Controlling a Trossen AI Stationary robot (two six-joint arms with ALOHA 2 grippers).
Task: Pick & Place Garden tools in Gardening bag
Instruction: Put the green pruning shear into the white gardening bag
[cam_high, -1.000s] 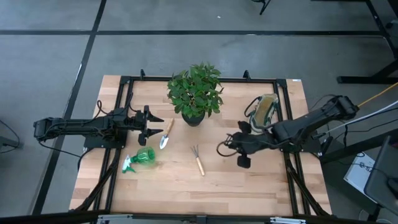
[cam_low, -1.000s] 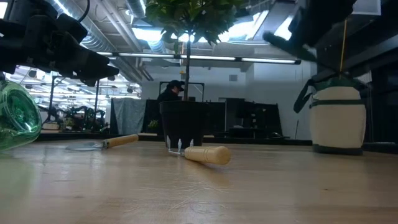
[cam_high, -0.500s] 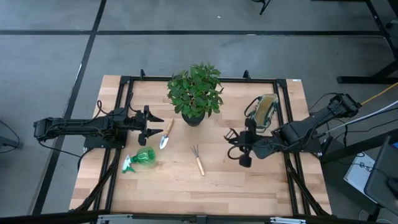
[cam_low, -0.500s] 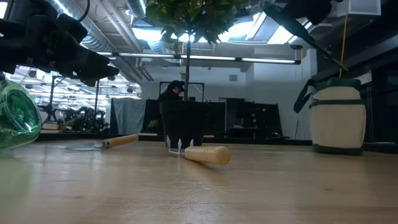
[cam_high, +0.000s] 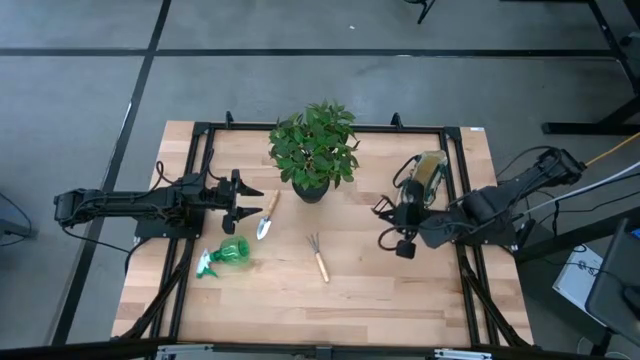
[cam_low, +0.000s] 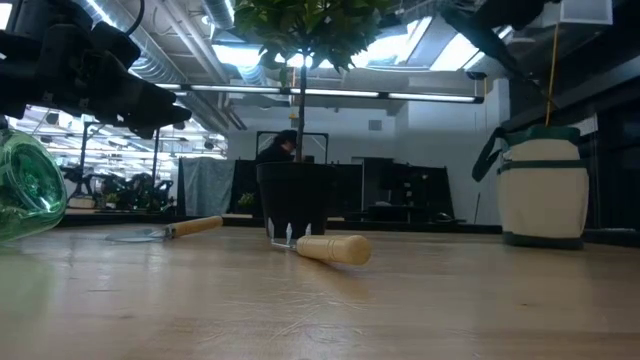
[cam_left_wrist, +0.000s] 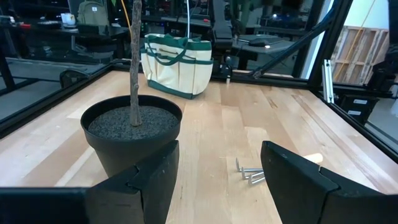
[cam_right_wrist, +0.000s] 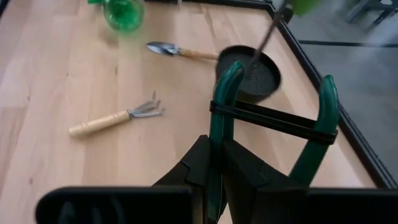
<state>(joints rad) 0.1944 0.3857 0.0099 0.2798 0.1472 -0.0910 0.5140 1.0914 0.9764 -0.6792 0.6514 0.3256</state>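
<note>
Right end effector (cam_high: 402, 232) clenched on pruning shears (cam_right_wrist: 267, 118) by one green handle; rigid, light, apt to swing. Gardening bag (cam_high: 428, 176) just beyond it, soft-walled. Left end effector (cam_high: 243, 200) released beside trowel (cam_high: 267, 215)

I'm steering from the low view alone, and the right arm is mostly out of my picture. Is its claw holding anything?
Observer: Yes. The right claw is shut on the green-handled shears.
Operator: Where is it relative to the bag?
Observer: Seen from above, it hangs close beside the bag, not yet over its opening.
Operator: And the left claw?
Observer: The left claw is open and empty, right beside the trowel.
</note>
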